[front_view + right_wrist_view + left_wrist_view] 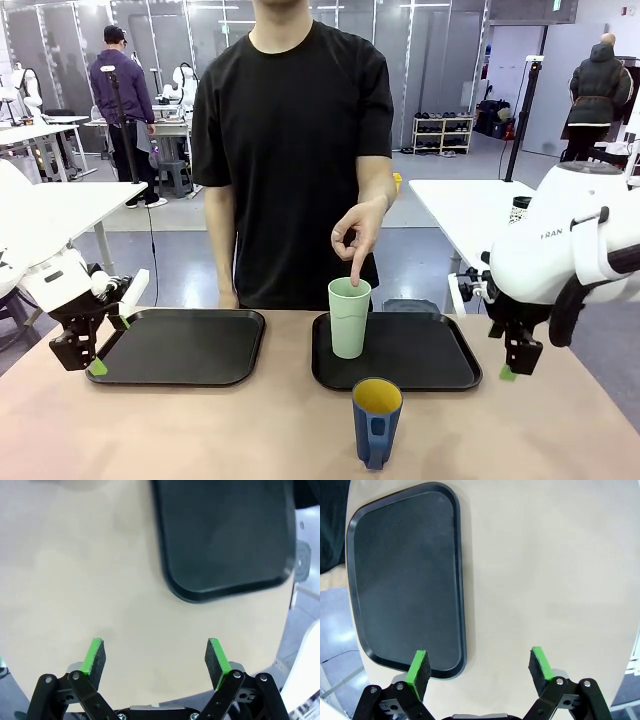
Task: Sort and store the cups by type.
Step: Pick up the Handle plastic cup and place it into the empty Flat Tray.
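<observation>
Mint-green tumbler (349,317): stands upright near the near-left corner of the right tray (440,375), open end up.
Dark blue mug (376,420): stands upright on the bare table (200,430), just in front of the right tray's near edge and nearer the robot than the tumbler. Its inside is yellow and its handle faces the robot.
Person's hand (358,232): hangs over the tumbler, index finger pointing straight down with its tip at the rim. The person stands at the far side in a black T-shirt.
Left tray (180,350): black, flat on the table, to the left of the right tray and apart from it.
Left gripper (108,345): hovers at the near-left corner of the left tray, tilted, jaws spread wide with nothing between them. In the left wrist view one green pad (417,667) hangs over the tray's rim and the other over bare table.
Right gripper (518,362): hangs just beyond the right tray's right edge, pointing down. In the right wrist view its jaws are wide apart, gripping nothing, with bare table under them and a corner of the tray farther off.
Cups relative to jaws: both stand near the middle of the table between the two arms, well apart from either gripper. The tumbler and the mug are nearer the right gripper than the left.
</observation>
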